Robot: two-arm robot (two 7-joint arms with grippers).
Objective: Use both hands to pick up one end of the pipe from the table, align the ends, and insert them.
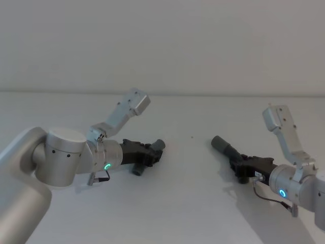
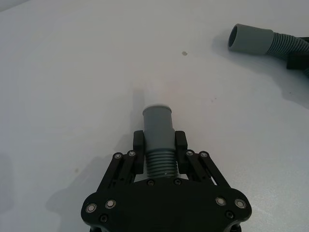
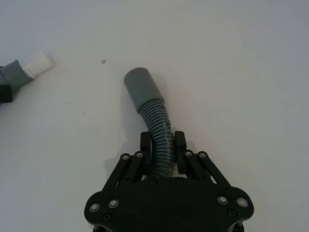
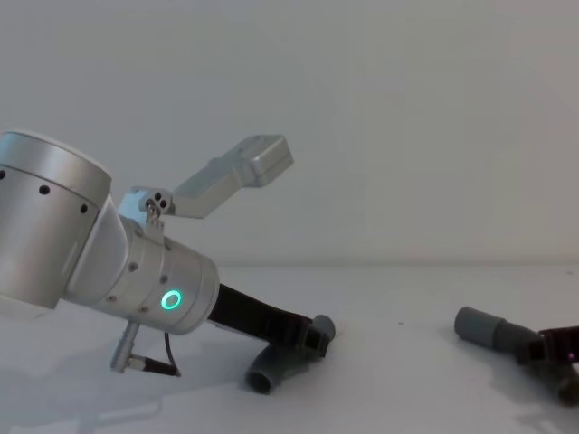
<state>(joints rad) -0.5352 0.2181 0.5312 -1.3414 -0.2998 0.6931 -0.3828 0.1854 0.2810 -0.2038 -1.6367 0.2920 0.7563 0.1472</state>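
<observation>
Grey short pipe [image 1: 138, 170], head view: held tight in left gripper [image 1: 148, 153], low by table [image 1: 183, 213], probably gripped behind its cuff [image 1: 160, 145] so that end is free; long pipe [image 1: 223, 146] likewise in right gripper [image 1: 238, 166], well apart. Left wrist: cuff juts ahead of gripper. Right wrist: socket [image 3: 140, 87] ahead, curving aside. Chest: cuff, socket unjoined.

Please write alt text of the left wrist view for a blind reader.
The left gripper is shut on the short hose, its smooth cuff pointing forward over the white table. Farther off is the open socket of the long hose.
</observation>
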